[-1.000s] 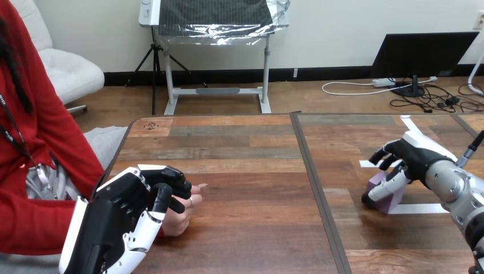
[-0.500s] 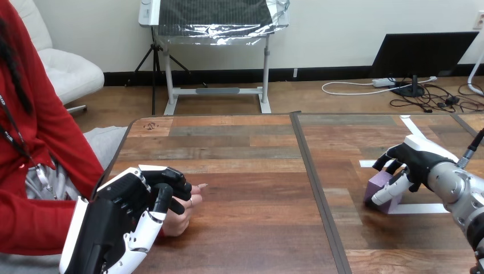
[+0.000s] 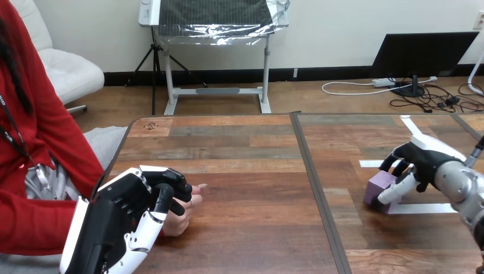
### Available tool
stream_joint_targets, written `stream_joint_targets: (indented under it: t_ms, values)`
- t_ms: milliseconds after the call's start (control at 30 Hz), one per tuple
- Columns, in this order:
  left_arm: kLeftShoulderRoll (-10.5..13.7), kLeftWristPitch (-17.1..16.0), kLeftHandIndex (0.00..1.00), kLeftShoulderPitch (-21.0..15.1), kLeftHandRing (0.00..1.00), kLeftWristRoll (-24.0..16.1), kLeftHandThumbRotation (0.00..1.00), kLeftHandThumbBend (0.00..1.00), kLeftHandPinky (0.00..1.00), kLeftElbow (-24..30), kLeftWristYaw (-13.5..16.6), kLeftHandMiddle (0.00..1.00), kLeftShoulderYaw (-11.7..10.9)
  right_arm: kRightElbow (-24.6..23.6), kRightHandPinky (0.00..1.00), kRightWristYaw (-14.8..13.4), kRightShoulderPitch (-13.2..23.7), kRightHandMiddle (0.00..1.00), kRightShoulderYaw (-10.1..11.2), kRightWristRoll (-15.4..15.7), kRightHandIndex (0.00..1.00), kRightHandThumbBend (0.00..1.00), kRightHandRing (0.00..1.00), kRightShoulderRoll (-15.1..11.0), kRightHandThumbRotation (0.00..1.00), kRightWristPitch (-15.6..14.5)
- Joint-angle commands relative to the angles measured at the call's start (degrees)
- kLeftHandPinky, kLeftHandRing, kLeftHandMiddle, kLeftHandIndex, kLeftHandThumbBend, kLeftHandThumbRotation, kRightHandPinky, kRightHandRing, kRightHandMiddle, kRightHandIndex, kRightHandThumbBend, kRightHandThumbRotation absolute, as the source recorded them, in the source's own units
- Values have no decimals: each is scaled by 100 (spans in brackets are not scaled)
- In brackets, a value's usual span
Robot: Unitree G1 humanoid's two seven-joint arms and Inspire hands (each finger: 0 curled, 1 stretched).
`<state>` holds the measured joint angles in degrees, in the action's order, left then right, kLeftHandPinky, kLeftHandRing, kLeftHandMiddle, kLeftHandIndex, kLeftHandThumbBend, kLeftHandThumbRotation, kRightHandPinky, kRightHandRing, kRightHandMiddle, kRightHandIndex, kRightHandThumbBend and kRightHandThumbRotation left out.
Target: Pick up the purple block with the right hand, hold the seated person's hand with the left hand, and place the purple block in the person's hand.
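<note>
Wooden table (image 3: 245, 165), dark seam (image 3: 311, 171) splitting it into two panels. Purple block (image 3: 379, 186) flat on right panel, right of seam and near it, beside white tape strip (image 3: 425, 208), toward view's right edge. Right hand (image 3: 422, 162) at block's right end: fingers curled over far side, thumb laid along near face, block not lifted. Left hand (image 3: 122, 220) near table's left edge, fingers and thumb curled over person's hand (image 3: 181, 220) resting on wood. Wide bare wood between both hands; far half of table open.
</note>
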<state>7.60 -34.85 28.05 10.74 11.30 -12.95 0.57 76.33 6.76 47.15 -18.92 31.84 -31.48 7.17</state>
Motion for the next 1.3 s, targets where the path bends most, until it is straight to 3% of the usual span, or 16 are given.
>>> stream_joint_targets:
  t_ms: [0, 500, 933, 1267]
  values:
    - [-56, 11, 53, -315, 55, 17, 51, 33, 44, 115, 15, 55, -42, -138, 55, 13, 405, 69, 46, -53, 73, 96, 64, -132, 15, 34]
    - [-64, 27, 53, -308, 54, -60, 50, 30, 43, 177, 64, 55, -58, -116, 53, -155, 343, 65, -9, -8, 68, 90, 59, -62, 3, -80]
    - [-45, 40, 52, -277, 55, -70, 50, 30, 43, 216, 105, 55, -66, -89, 56, -342, 243, 62, -47, 3, 57, 84, 61, -16, 0, 97]
    - [-56, 49, 52, -255, 54, -133, 50, 29, 42, 249, 161, 55, -95, -62, 46, -396, 182, 54, 109, -201, 51, 82, 51, 31, 0, 227]
